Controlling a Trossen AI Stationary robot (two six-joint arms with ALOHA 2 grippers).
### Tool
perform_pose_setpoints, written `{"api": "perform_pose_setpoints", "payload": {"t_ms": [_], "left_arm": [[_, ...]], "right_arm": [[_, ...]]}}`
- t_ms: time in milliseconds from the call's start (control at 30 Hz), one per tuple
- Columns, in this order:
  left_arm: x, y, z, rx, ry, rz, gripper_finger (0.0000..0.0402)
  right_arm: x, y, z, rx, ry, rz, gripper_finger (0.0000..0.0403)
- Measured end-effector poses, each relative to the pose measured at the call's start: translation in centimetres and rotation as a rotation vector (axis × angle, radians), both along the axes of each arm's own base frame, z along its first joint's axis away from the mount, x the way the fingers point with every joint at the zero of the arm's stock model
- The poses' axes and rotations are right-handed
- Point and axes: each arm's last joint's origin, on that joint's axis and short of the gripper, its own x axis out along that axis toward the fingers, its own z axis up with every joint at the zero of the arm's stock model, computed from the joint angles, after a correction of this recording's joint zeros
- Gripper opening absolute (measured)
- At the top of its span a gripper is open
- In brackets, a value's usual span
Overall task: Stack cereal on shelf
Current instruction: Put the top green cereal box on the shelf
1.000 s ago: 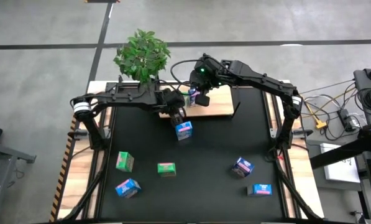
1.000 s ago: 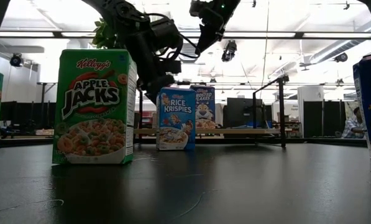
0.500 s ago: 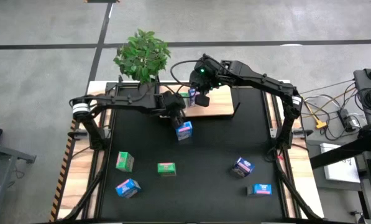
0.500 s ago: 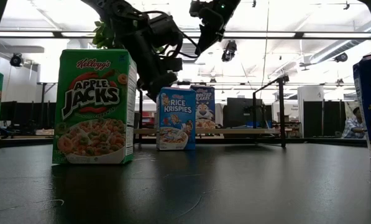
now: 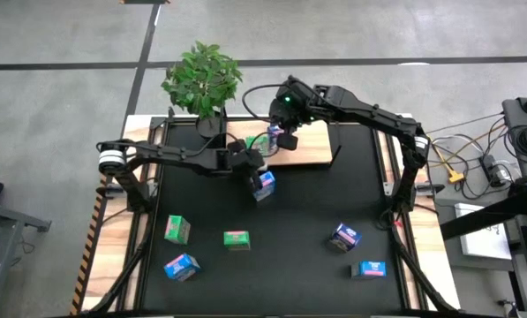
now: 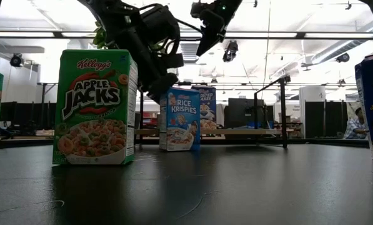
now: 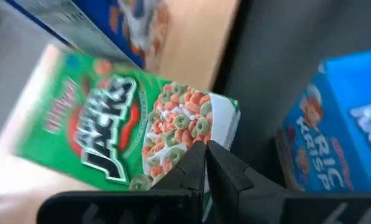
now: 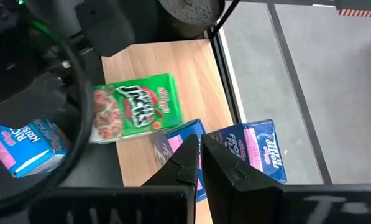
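A blue Rice Krispies carton stands upright on the black mat, just in front of the light-wood shelf. My left gripper is shut and empty, with its fingertips by the carton's upper left corner. A green Apple Jacks carton lies flat on the shelf. A blue Frosted Flakes carton stands upright on the shelf beside it and shows in the low view. My right gripper is shut and empty, well above the shelf. My left gripper has its shut fingers right at the Rice Krispies carton's upper left corner, slanting down from the table's left side. I cannot tell whether they touch it. The carton stands on its base on the mat.
Two green cartons and three blue cartons are scattered on the near half of the mat. A potted plant stands at the far left. A black frame stands at the shelf's right.
My left gripper has shifted a little toward the table's right edge beside the Rice Krispies carton. The carton has stayed upright, slid slightly toward the right edge and turned a little about its base. My right gripper has kept still.
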Motion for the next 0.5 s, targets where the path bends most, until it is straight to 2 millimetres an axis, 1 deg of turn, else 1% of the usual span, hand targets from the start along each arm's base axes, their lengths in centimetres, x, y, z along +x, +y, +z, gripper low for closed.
{"api": "perform_pose_setpoints", "payload": {"t_ms": [200, 400, 500], "left_arm": [[-0.5, -0.7, -1.3, -0.074, -0.010, 0.015, 0.0000], [-0.6, -2.3, -2.3, -0.080, -0.044, -0.028, 0.0000], [-0.7, -2.5, -2.6, -0.080, -0.056, -0.036, 0.0000]], "right_arm": [[0.1, 0.0, 0.1, -0.007, -0.018, 0.001, 0.0009], [0.3, -0.1, 0.1, -0.008, -0.039, -0.005, 0.0009], [0.4, 0.0, 0.0, -0.003, -0.044, -0.008, 0.0009]]}}
